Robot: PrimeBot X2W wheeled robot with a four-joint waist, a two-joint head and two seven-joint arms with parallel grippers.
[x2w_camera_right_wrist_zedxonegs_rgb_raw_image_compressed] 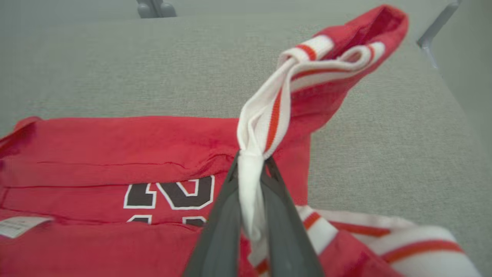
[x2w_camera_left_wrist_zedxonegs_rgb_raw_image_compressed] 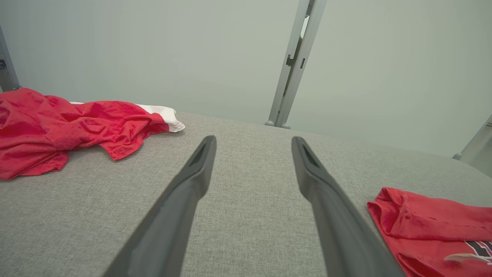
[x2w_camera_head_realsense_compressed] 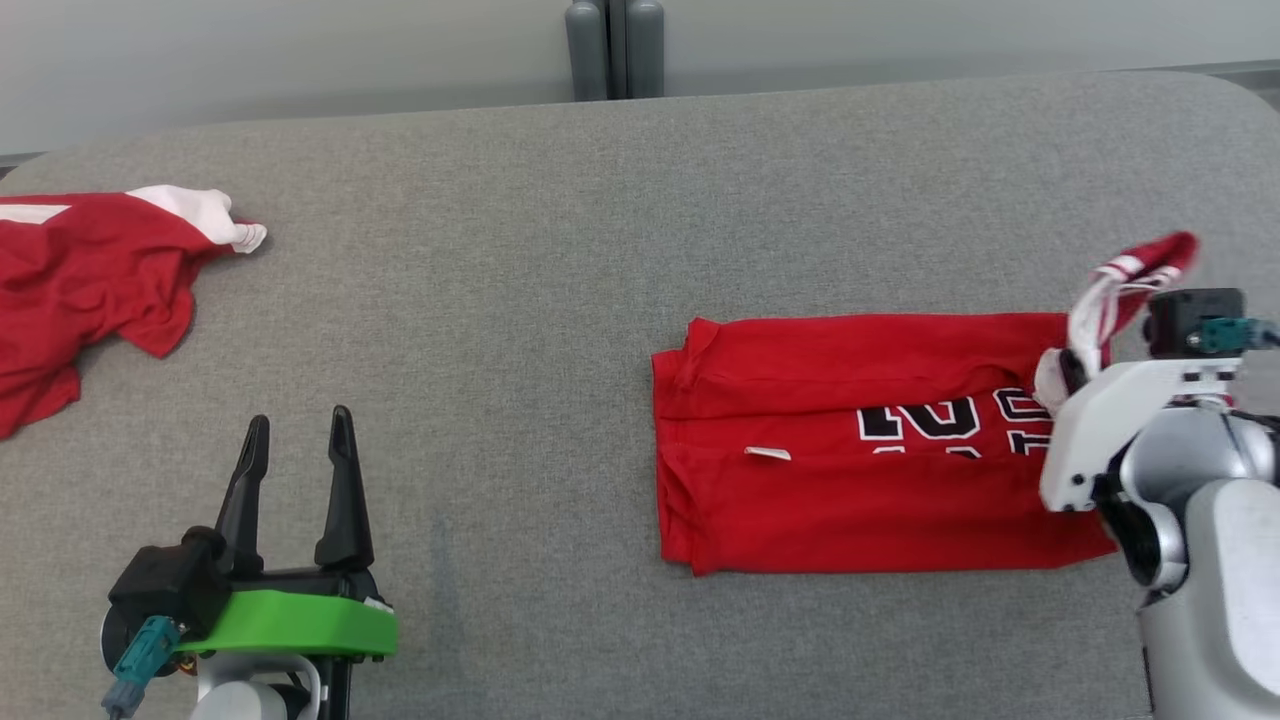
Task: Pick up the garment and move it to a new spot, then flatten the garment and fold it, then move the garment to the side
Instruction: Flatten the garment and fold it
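Garment (x2w_camera_head_realsense_compressed: 850, 450) lay part-folded on the grey surface (x2w_camera_head_realsense_compressed: 560, 250), right of centre. Right gripper (x2w_camera_right_wrist_zedxonegs_rgb_raw_image_compressed: 251, 161) was pinched tight on its striped trim (x2w_camera_right_wrist_zedxonegs_rgb_raw_image_compressed: 276, 104) — cloth looked limp, light and prone to slump. The ribbed edge seemed the firmest hold. Left gripper (x2w_camera_head_realsense_compressed: 300, 425) was spread wide, empty.

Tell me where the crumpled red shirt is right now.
In the head view the crumpled red shirt lies at the grey surface's far left, beyond the left gripper, well apart from the folded jersey on the right.
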